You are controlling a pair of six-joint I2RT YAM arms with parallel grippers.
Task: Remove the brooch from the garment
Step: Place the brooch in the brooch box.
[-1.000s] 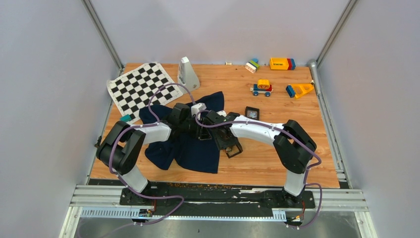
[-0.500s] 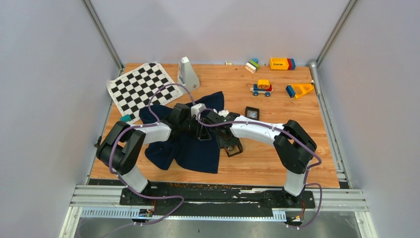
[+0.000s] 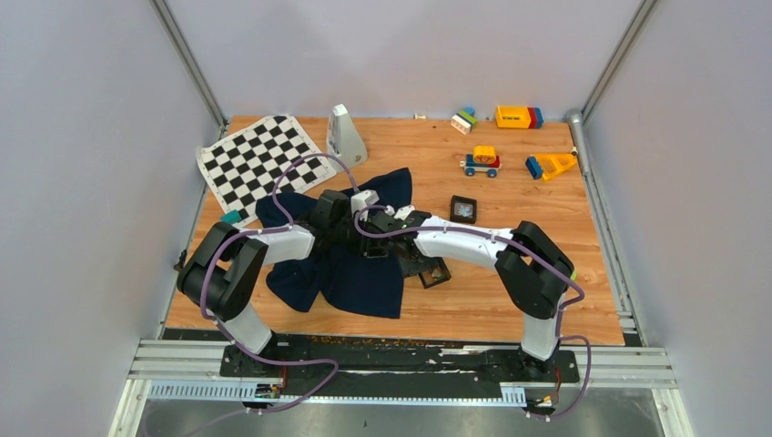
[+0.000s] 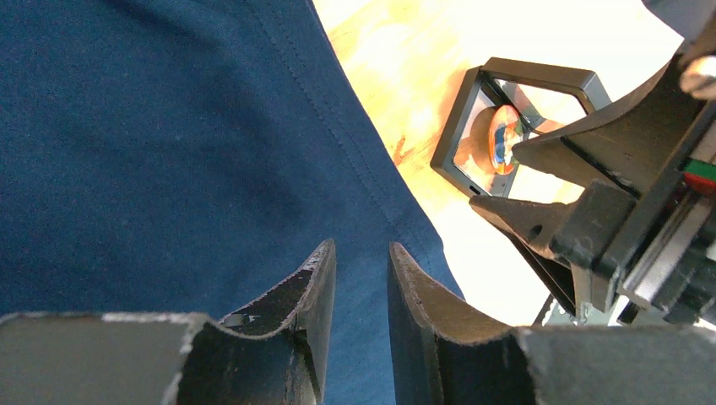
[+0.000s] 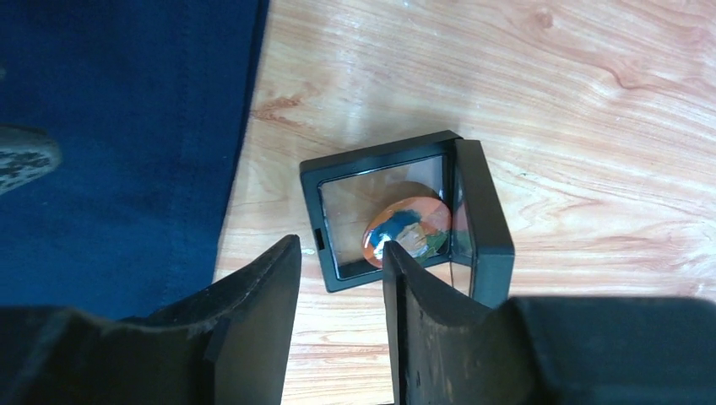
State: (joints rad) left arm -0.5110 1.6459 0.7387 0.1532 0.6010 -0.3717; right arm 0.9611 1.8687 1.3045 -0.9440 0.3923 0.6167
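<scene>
The right gripper [image 5: 338, 283] is part open with nothing between its fingers. It hangs low over the wooden table [image 5: 591, 84], at the near edge of a small black display case [image 5: 485, 228]. The brooch [image 5: 404, 232], round and orange with blue, shows inside the case's frame. It is off the garment [image 5: 118, 110]: the case sits on bare wood just beside the navy hem.

The left gripper [image 4: 358, 287] shows a narrow gap with no cloth visibly pinched. Its tips are down over the garment near that same hem; I cannot tell whether they touch it. The two grippers are close together.

The garment lies crumpled mid-table. Behind it are a chequered mat [image 3: 255, 159] and a toy car; a second black case [image 3: 463, 208] is to its right.
</scene>
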